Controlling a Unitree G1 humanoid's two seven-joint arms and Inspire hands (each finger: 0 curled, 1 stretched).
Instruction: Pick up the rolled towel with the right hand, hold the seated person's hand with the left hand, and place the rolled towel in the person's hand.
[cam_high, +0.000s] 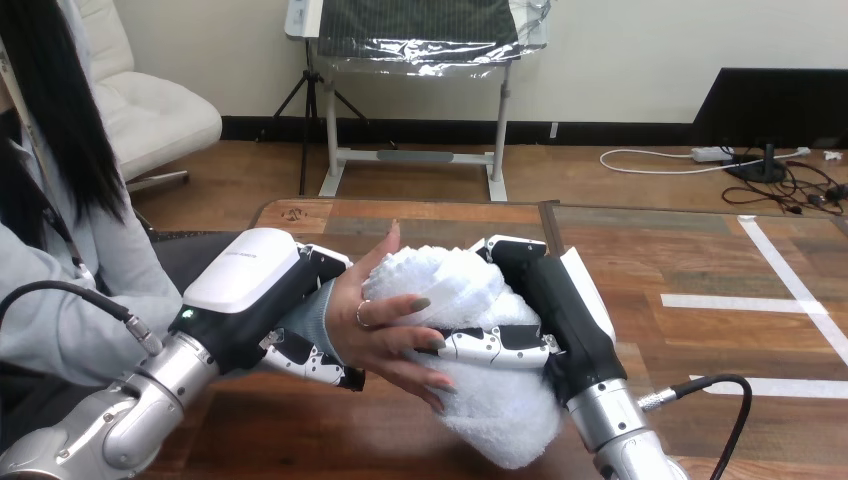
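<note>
Grip note: rolled towel (505, 415) looks soft, light, squashy; your right hand (560, 312) curls round its middle, person's hand (385, 325) clasps it too; left hand (240, 278) clamps person's wrist (318, 322)

Rolled towel (500, 415) partly behind person's hand (380, 325)

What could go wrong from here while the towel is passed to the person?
The right hand grips the rolled towel, while the person's hand lies on it with fairly straight fingers: released now, the towel may drop to the table. The person's fingertips lie right by the right hand's fingers and could be pinched. The left hand curls round the person's wrist; a pull might strain it.
</note>
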